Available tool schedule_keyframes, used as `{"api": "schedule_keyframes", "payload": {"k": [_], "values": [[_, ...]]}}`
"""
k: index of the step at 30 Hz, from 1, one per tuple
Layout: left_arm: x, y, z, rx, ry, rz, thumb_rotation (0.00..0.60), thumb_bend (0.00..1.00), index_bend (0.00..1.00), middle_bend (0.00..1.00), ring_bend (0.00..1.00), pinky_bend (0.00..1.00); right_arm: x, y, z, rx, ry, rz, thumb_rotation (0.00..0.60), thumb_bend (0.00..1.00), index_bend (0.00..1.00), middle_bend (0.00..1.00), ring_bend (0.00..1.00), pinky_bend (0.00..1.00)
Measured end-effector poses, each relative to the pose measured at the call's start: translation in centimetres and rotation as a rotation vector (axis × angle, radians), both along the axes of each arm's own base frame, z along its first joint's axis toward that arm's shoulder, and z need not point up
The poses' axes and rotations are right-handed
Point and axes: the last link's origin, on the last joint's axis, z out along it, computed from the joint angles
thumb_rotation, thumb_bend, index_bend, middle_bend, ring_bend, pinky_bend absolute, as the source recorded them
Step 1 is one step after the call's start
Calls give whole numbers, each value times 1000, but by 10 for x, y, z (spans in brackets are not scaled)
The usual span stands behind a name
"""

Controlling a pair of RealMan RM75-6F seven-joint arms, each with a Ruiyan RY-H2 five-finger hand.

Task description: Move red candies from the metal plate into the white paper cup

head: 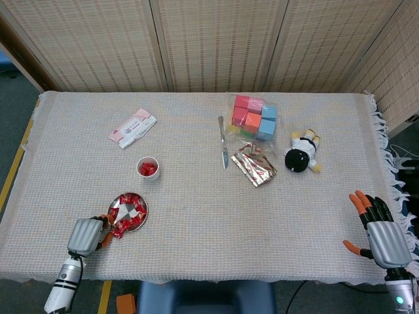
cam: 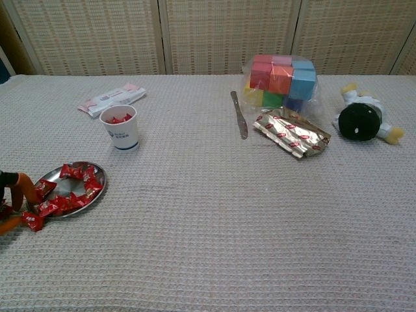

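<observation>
The metal plate [head: 135, 210] [cam: 65, 186] lies near the table's front left, with several red candies [head: 124, 200] [cam: 73, 172] around its rim. One red candy [cam: 31, 221] lies on the cloth just off its near-left edge. My left hand [head: 85, 237] [cam: 14, 198] sits at that edge, fingers curled against the rim and the loose candy; what it grips is hidden. The white paper cup [head: 148, 168] [cam: 120, 127] stands upright behind the plate with red candies inside. My right hand [head: 383, 235] hovers over the front right corner, fingers spread, holding nothing.
A pink-and-white packet [head: 132, 128] lies behind the cup. A knife [head: 223, 142], a bag of coloured blocks [head: 253, 117], a foil packet [head: 254, 163] and a plush toy [head: 302, 154] sit at centre right. The cloth's front edge runs just under both hands.
</observation>
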Motion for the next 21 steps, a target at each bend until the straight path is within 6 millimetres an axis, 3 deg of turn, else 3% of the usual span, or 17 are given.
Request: {"api": "schedule_keyframes", "payload": {"k": [11, 21], "values": [[3, 7, -6, -4, -13, 1, 600, 372, 428, 503, 573, 1000, 1, 0, 1, -2, -2, 5, 600, 47, 0, 0, 0, 0], [19, 19, -17, -12, -33, -35, 600, 369, 427, 505, 575, 1000, -1, 0, 1, -3, 0, -3, 600, 47, 0, 0, 0, 0]]}}
